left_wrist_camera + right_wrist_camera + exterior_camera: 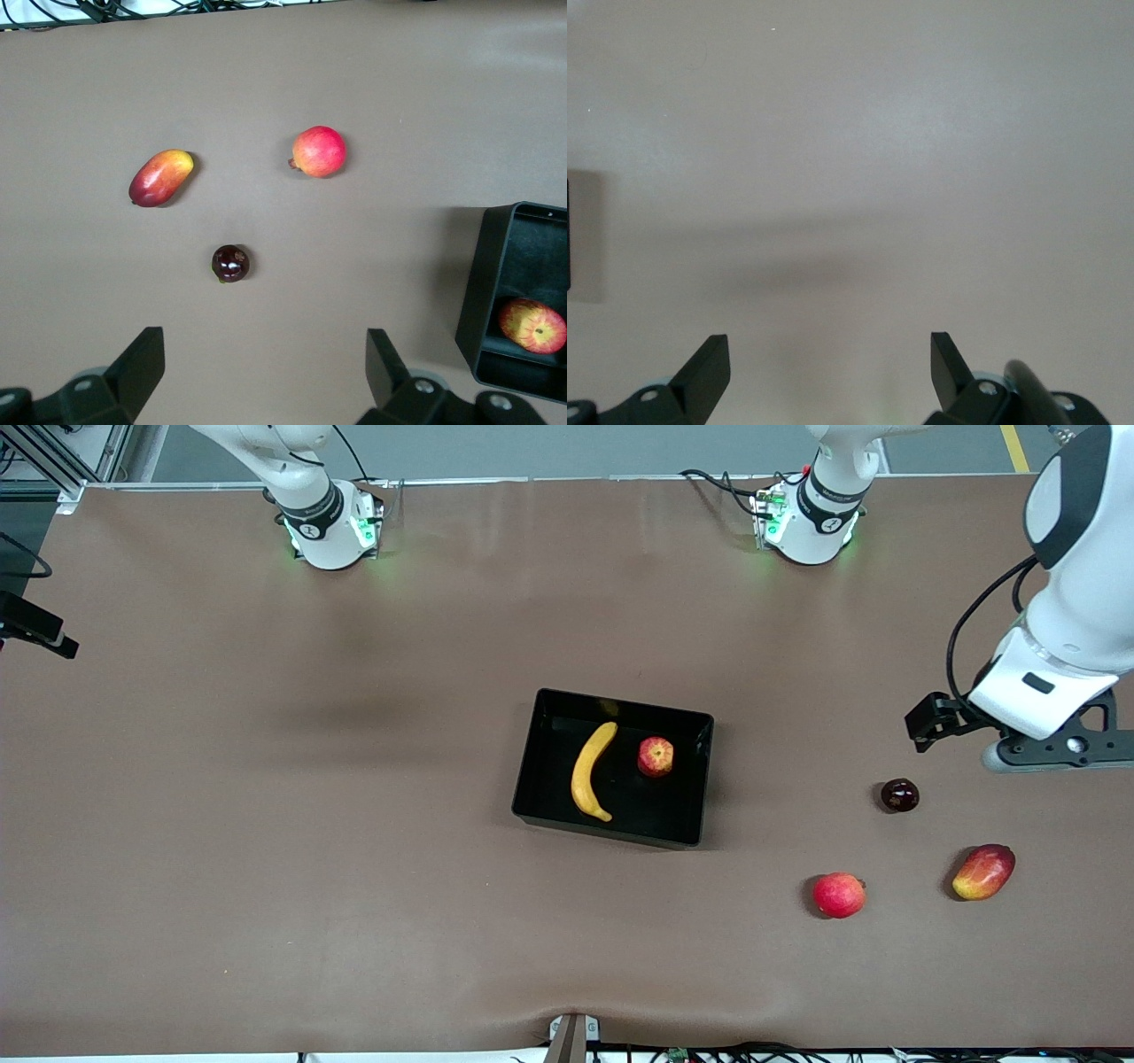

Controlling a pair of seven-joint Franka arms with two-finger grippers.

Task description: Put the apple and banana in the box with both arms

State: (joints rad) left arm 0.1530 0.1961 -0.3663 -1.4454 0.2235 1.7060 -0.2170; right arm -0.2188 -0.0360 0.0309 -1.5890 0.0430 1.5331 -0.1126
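A shallow rectangular glossy black plastic box sits just right of the front view's centre on the brown table. Inside it lie the curved plain yellow banana and, beside it toward the left arm's end, the small round red apple with yellowish streaks; the two do not touch. At the lower right of the frame, well apart from the box, rest a small dark maroon round fruit, an evenly pinkish-red round fruit and an oval red-yellow mango. The left gripper hangs at the right edge over bare table near the dark fruit, its black fingers spread wide and holding nothing. The right gripper, at the left edge of the front view, hovers over bare table with fingers equally wide and empty.
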